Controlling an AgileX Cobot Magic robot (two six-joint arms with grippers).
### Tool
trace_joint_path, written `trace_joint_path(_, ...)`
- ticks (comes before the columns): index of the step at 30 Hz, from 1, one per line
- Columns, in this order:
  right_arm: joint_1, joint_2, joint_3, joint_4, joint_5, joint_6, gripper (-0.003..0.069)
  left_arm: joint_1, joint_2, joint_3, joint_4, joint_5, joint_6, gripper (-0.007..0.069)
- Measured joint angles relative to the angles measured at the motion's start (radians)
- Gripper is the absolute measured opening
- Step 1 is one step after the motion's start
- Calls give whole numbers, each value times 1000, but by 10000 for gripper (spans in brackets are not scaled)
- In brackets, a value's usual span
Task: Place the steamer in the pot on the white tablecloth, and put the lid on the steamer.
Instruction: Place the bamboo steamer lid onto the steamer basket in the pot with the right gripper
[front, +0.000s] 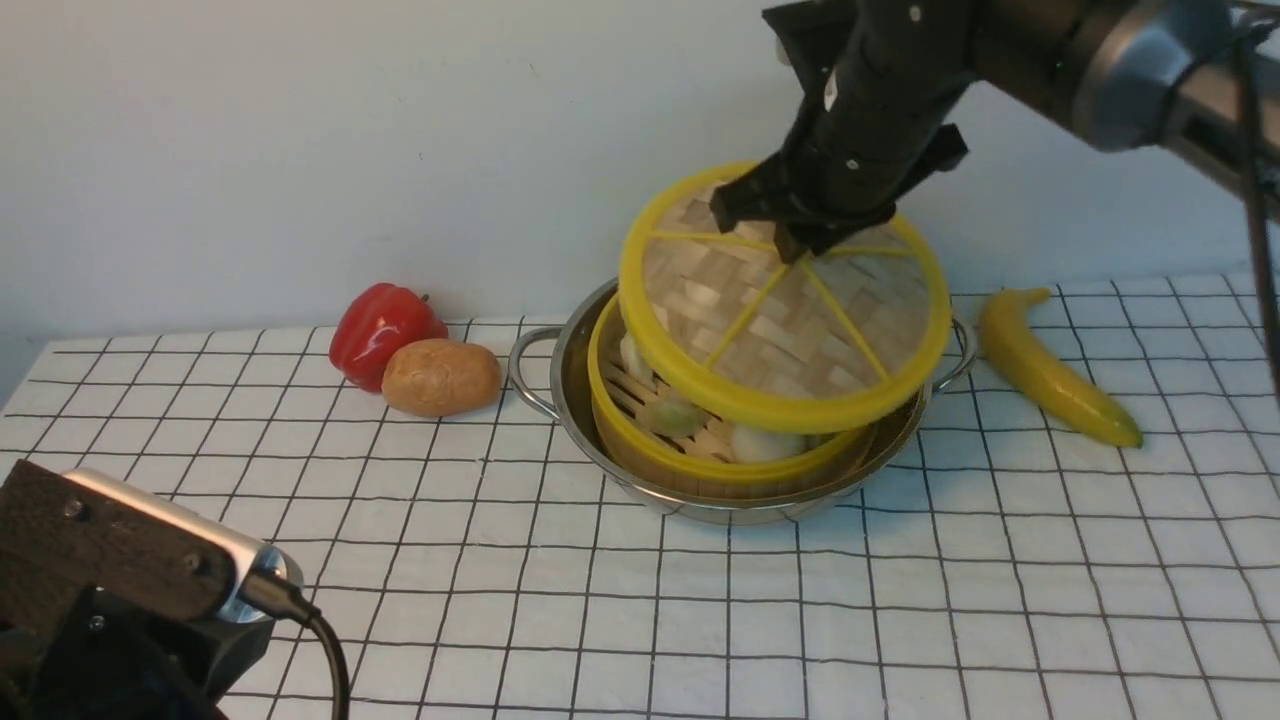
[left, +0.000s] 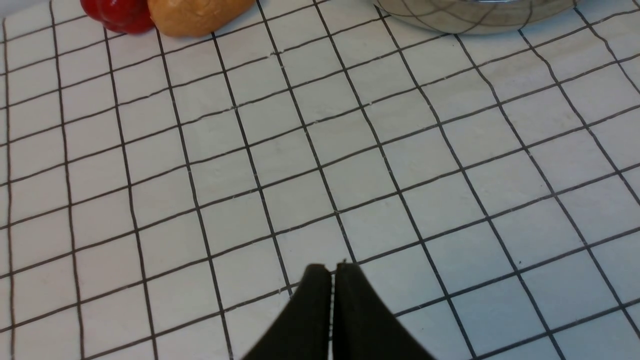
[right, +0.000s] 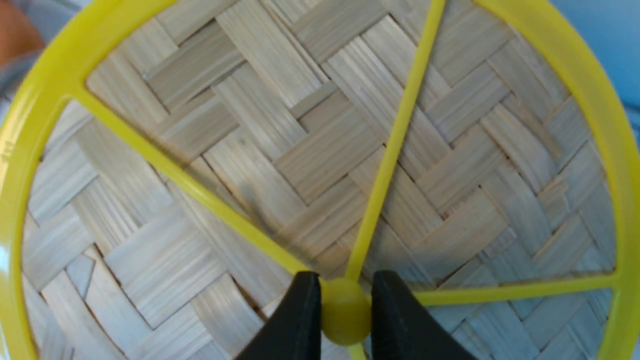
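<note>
As the yellow-rimmed woven-bamboo lid (front: 790, 340) is held tilted, upper centre, clamped by the right gripper (front: 792, 245), levelling onto the slatted bamboo steamer (front: 700, 458) seems called for.

Background consists of a plain off-white wall (front: 300, 150) spanning the full width of the front view, matte in finish, under even diffuse light, its tone grading slightly darker toward the lower left corner.
</note>
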Motion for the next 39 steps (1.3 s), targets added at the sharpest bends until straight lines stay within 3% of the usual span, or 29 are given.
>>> trace_joint_path(39, 21, 146, -80, 41, 5, -94, 141, 0, 0, 0, 0, -1, 0, 1)
